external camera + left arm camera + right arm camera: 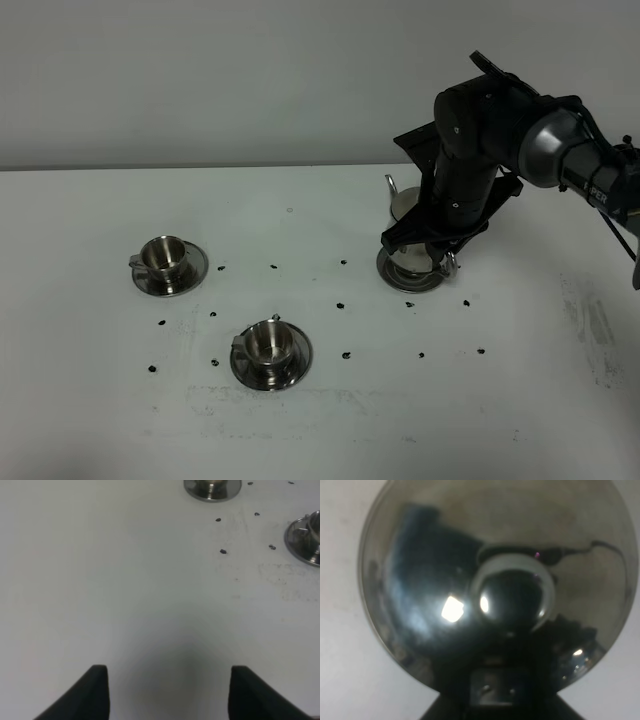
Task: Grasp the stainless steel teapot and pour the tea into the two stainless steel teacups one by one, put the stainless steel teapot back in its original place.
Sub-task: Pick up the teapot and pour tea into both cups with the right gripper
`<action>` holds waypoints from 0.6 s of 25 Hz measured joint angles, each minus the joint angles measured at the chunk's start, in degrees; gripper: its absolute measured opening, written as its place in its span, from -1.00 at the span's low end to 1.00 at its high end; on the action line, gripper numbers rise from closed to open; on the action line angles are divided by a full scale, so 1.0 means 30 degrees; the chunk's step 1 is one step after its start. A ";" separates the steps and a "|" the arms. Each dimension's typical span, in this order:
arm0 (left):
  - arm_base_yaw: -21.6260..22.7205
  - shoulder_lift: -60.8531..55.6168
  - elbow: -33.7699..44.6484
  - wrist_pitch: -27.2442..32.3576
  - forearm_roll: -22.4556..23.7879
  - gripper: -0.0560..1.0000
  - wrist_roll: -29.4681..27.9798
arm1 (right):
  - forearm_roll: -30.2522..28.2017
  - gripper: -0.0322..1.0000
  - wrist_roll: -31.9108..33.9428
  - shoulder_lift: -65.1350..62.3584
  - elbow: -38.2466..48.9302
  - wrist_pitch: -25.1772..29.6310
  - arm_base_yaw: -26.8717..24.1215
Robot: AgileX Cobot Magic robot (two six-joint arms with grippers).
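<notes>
The stainless steel teapot (pixel 405 268) stands on the table right of centre, its thin spout pointing to the rear and much of its body hidden behind my right arm. My right gripper (pixel 437 252) is down at the pot's handle side and shut on the handle. The right wrist view looks straight down on the teapot (pixel 445 555) and its round lid knob (pixel 512 595). One stainless steel teacup (pixel 165 260) on its saucer sits at the left. The other teacup (pixel 270 345) is nearer the front. My left gripper (pixel 170 682) hovers over bare table, open and holding nothing.
Small black marks (pixel 343 302) dot the white table (pixel 300 430) between the cups and the pot. The left wrist view catches the edges of two saucers (pixel 212 489) (pixel 302 540). A grey wall runs behind the table.
</notes>
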 joint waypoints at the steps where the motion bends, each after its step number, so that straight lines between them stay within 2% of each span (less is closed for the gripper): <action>1: 0.0000 0.0000 0.0000 0.0000 0.0000 0.12 0.0000 | 0.0000 -0.59 -0.0049 -0.0195 0.0045 -0.0026 0.0018; 4: 0.0000 0.0000 0.0000 0.0000 0.0000 0.12 0.0000 | -0.0076 -0.59 -0.0064 -0.1294 0.1014 -0.0985 0.0260; 8: 0.0000 0.0000 0.0000 0.0000 0.0000 0.12 0.0000 | -0.0076 -0.59 -0.0086 -0.3406 0.3553 -0.3313 0.0667; 15: 0.0000 0.0000 0.0000 0.0000 0.0000 0.12 0.0000 | -0.0117 -0.59 -0.0067 -0.7067 0.8191 -0.5480 0.1676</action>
